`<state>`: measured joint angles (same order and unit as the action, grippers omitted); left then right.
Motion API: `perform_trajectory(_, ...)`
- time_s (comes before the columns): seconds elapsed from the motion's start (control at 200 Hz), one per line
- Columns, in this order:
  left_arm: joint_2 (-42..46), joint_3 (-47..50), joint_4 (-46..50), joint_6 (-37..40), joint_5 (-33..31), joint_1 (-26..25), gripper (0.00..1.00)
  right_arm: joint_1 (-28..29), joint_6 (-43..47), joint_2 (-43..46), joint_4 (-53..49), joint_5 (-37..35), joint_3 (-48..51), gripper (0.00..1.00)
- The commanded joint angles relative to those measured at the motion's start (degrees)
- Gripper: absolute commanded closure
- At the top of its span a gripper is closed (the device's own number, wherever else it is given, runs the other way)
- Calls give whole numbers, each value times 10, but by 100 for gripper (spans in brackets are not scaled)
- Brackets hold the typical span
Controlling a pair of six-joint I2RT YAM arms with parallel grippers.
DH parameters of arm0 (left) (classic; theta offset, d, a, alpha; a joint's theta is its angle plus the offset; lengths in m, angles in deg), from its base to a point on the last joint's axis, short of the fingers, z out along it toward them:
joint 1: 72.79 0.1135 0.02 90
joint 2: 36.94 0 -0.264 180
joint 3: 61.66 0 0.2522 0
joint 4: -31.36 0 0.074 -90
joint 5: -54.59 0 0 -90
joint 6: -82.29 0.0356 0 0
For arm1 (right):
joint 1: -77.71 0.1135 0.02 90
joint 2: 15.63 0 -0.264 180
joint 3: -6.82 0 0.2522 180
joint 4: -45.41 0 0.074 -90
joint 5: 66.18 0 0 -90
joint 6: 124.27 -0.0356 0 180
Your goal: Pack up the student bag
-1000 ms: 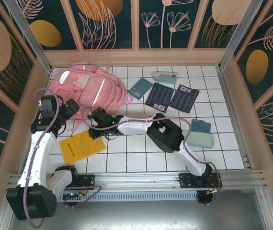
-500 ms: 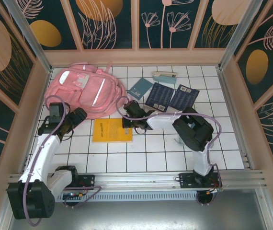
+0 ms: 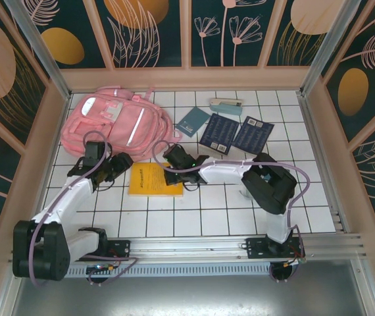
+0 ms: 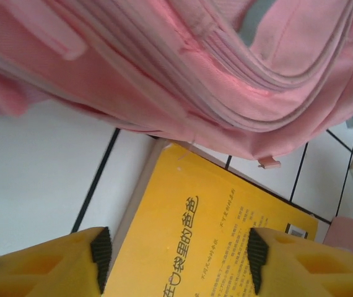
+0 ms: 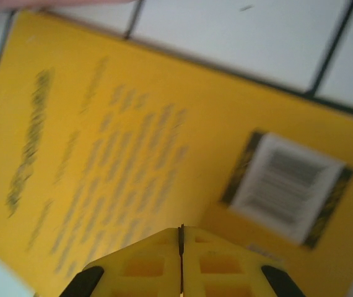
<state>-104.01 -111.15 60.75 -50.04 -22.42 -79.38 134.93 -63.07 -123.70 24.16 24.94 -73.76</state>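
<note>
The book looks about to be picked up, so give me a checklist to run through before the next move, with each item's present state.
1. Left gripper open at the yellow book: ok, jaws apart, with the book's cover just ahead of them.
2. Right gripper empty: ok, shut with nothing between the jaws, over the book's cover.
3. Book lying flat on the tiled table: ok.
4. Student bag open to take the book: cannot tell, no open compartment in view.
5. Grippers apart from each other: ok, one at each end of the book.
</note>
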Motion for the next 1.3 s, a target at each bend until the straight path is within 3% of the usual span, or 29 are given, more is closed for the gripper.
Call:
perform_trajectory(0.0, -36, 0, -58, -3, 10, -24, 44, 34, 18, 34, -8, 13, 21, 91)
perform_trajectory(0.235, -126, -33, -97, -9, -22, -83, 59, 76, 9, 39, 23, 41, 60, 92)
perform_trajectory(0.49, -204, -54, -89, 4, -46, -98, 66, 80, -7, 33, 36, 35, 95, 93)
perform_trajectory(0.816, -166, -11, -84, -4, -54, -99, 64, 57, 11, 28, 32, 41, 83, 93)
perform_trajectory(1.001, -157, 30, -89, -26, -42, -104, 65, 26, 6, 8, 16, 8, 82, 93)
perform_trajectory(1.296, -83, 85, -91, -105, -11, -199, 65, -54, 6, 9, 9, -12, 67, 92)
